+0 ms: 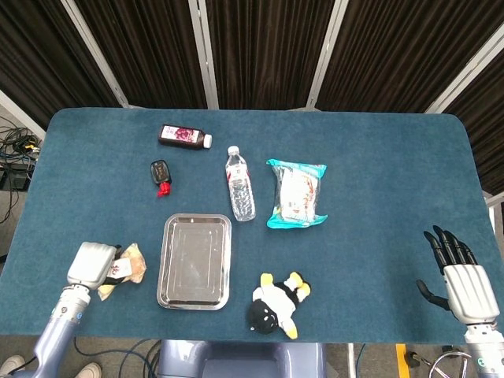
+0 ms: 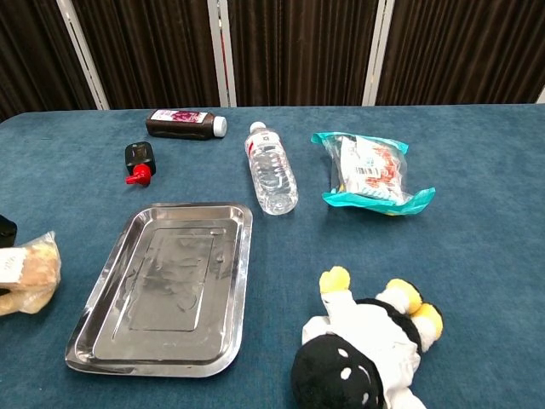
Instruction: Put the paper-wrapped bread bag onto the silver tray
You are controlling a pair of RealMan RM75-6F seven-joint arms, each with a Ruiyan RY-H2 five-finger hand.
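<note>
The robot's left hand (image 1: 91, 265) lies over the paper-wrapped bread bag (image 1: 126, 265) at about 8 o'clock on the blue table (image 1: 378, 205), fingers curled around it, just left of the empty silver tray (image 1: 195, 261); the bag's white label (image 2: 10, 266) is too small to read. The right hand (image 1: 459, 277) rests at 4 o'clock, palm down, fingers spread and holding nothing. A dark bottle (image 1: 184, 136) at 11 o'clock bears a red label with illegible print.
</note>
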